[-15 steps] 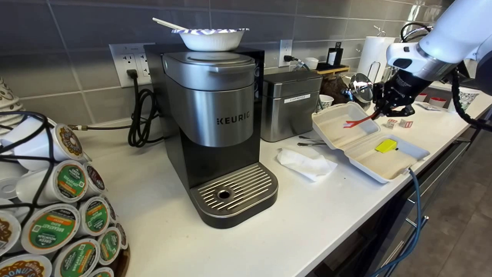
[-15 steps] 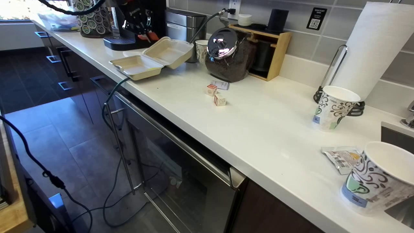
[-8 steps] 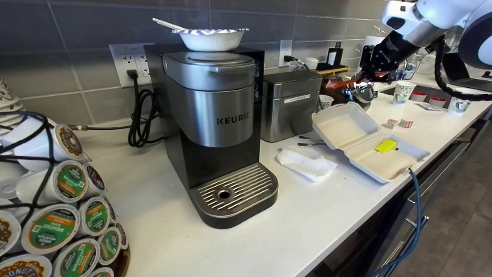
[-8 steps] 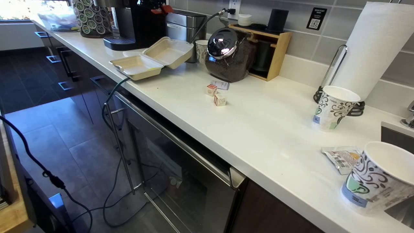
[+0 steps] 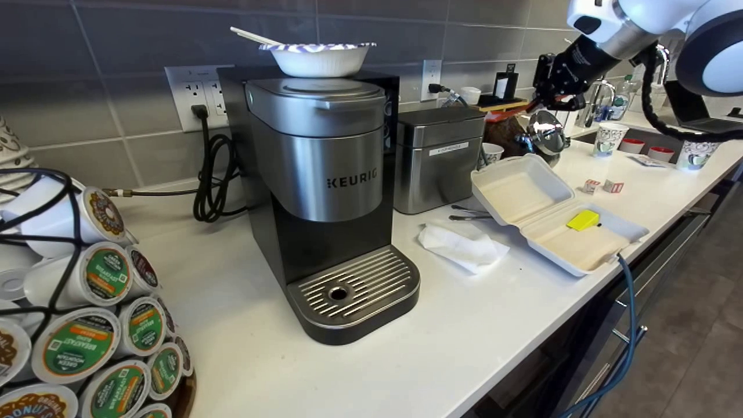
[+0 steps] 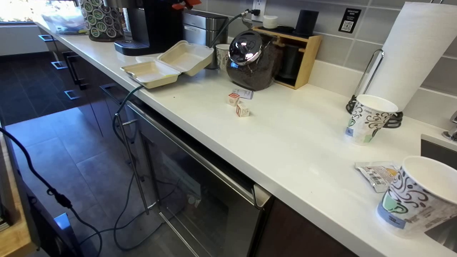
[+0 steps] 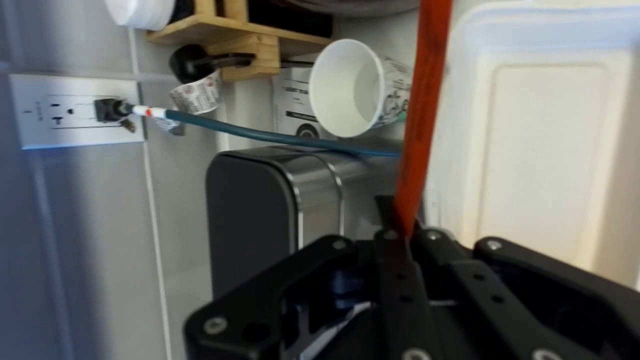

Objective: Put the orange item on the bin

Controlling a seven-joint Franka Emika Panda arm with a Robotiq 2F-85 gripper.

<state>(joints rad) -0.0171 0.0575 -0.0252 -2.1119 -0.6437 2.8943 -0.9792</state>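
Observation:
The orange item is a long, flat orange-red strip (image 7: 425,100). It stands out between my fingertips in the wrist view. My gripper (image 7: 404,220) is shut on one end of it. In an exterior view the gripper (image 5: 535,107) holds the strip (image 5: 502,116) in the air behind the foam tray's raised lid, in front of the glass jar. In an exterior view only the strip (image 6: 187,4) and little of the gripper show at the top edge. The steel bin (image 5: 442,162) with a dark, shut lid stands left of the strip; it also shows in the wrist view (image 7: 250,215).
The open white foam tray (image 5: 592,258) holds a yellow piece (image 5: 583,220). A coffee maker (image 5: 331,174) stands beside the bin. A paper cup (image 7: 345,90), a blue-green power cable (image 7: 260,134) and a glass jar with a chrome lid (image 6: 246,48) are nearby. A napkin (image 5: 461,247) lies in front.
My gripper has risen from above the foam tray and moved back toward the wall and the bin, carrying the orange strip. The tray, bin and yellow piece have not moved.

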